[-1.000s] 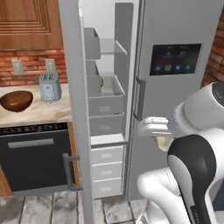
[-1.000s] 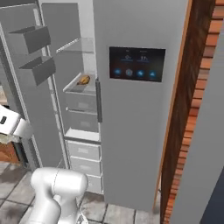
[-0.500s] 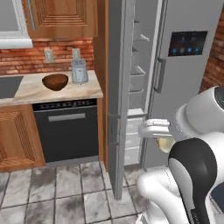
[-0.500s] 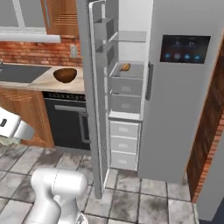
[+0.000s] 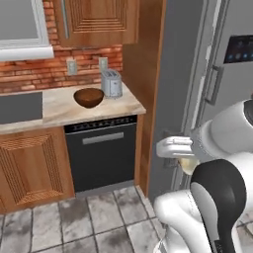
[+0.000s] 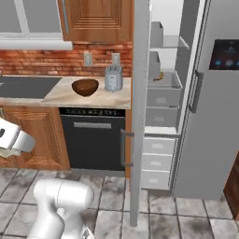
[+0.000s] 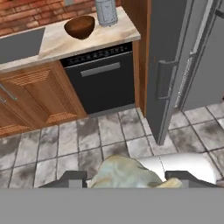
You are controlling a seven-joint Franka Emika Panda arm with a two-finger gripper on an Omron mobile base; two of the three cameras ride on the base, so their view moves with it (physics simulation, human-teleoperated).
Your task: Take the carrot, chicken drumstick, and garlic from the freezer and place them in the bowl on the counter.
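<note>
My gripper (image 7: pixel 127 179) is shut on the garlic (image 7: pixel 123 172), a lumpy cream bulb between the two dark fingertips. The same pale bulb (image 5: pixel 188 164) hangs under my white hand, low in front of the freezer door. The dark brown bowl (image 5: pixel 89 97) (image 6: pixel 85 87) (image 7: pixel 80 27) stands on the counter (image 5: pixel 54 109) beside the toaster, far ahead of the gripper. The freezer (image 6: pixel 163 100) is open, and a small golden-brown piece, the chicken drumstick (image 6: pixel 160 76), lies on a shelf bin. The carrot is out of view.
A silver toaster (image 5: pixel 112 82) (image 6: pixel 113 77) stands right of the bowl. A black dishwasher (image 5: pixel 101 153) sits under the counter. The open grey freezer door (image 6: pixel 138 116) (image 7: pixel 168 65) juts out between counter and fridge. Grey floor tiles (image 7: pixel 87 140) lie below the hand.
The whole picture has swung as the base moved: counter and bowl now sit near the middle, the freezer off to the right. The garlic stays in the grip.
</note>
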